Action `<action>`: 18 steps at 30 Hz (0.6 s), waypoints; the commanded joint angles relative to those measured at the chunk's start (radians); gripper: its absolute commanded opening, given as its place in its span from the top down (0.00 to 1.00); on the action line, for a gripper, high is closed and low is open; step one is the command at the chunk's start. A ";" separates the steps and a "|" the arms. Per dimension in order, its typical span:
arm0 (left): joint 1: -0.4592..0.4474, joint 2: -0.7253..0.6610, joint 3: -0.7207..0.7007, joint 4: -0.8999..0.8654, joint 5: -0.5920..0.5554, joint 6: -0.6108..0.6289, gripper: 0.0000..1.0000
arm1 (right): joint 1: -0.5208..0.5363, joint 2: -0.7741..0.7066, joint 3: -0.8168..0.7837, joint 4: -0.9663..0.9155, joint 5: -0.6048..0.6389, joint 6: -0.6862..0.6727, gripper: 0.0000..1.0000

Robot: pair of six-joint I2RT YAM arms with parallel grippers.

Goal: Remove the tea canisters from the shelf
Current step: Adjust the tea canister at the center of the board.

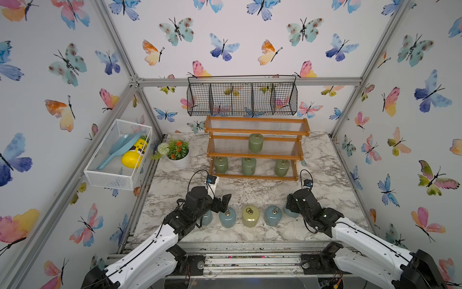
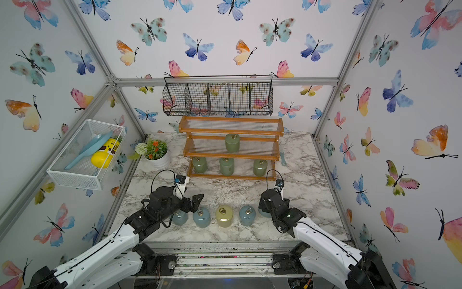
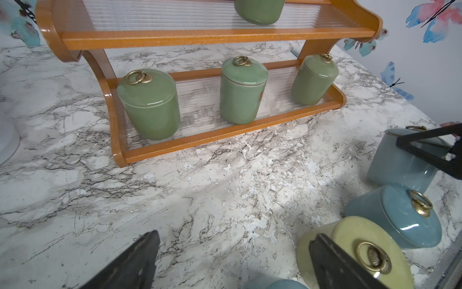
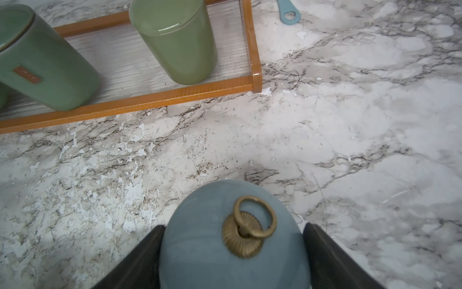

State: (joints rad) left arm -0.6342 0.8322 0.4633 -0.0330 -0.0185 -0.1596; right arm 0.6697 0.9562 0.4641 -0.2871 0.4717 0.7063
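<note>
**A:** Entry one, lower middle-left of the frame in a top view: left claw (image 3: pixel 235 237). Condition?

**B:** Jaws wide apart, holding nothing. It hangs over the left end of the row of jars on the table (image 1: pixel 325 180).

**A:** Entry two, that row, along the lower middle.

**B:** Five jars off the shelf (image 1: pixel 257 132), all upright:
- first blue jar (image 2: pixel 180 218), half hidden under the left claw
- second blue jar (image 1: pixel 227 217)
- yellow-green jar (image 1: pixel 250 217)
- third blue jar (image 1: pixel 273 215)
- fourth blue jar (image 4: pixel 197 240), at the right end

**A:** Entry three, the shelf, centre of the frame.

**B:**
- Top tier: bare.
- Middle tier: one upper green jar (image 1: pixel 255 143), in the middle.
- Bottom tier: left green jar (image 1: pixel 221 165), centre green jar (image 1: pixel 248 166) and right green jar (image 1: pixel 282 167), well apart.

That makes four to take off.

**A:** Entry four, lower right: right claw (image 4: pixel 233 226).

**B:** Clamped on the fourth blue jar. In the right wrist view its fingers (image 4: pixel 140 257) press both flanks below the ring pull. I cannot tell whether the jar's base is on the table.

**A:** Step in hand?

**B:** By my reading, the fifth jar is being set down. Next, the right claw should part and rise straight up, clear of the third blue jar. Then an empty claw should go to the bottom tier, entering low under the middle rail, and grip a green jar by its body. The glaze looks slippery.
</note>
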 commanded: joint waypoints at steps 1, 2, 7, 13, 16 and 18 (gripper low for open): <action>0.005 -0.001 -0.012 0.028 0.019 0.015 0.01 | 0.014 0.007 -0.025 -0.025 0.042 0.043 0.26; 0.005 -0.001 -0.015 0.030 0.018 0.015 0.02 | 0.017 0.007 -0.029 -0.022 0.041 0.045 0.25; 0.006 -0.003 -0.018 0.032 0.013 0.017 0.01 | 0.034 -0.011 -0.040 -0.017 0.042 0.051 0.21; 0.006 -0.005 -0.017 0.031 0.008 0.019 0.02 | 0.042 -0.034 -0.038 -0.027 0.024 0.044 0.19; 0.005 -0.007 -0.019 0.031 0.008 0.017 0.02 | 0.049 -0.034 -0.031 -0.033 0.015 0.039 0.19; 0.005 -0.006 -0.019 0.030 0.008 0.017 0.02 | 0.054 -0.030 -0.027 -0.040 0.016 0.039 0.19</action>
State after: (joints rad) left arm -0.6342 0.8322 0.4477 -0.0185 -0.0185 -0.1535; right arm 0.7105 0.9295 0.4400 -0.2806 0.5041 0.7403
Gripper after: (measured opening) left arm 0.984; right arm 0.846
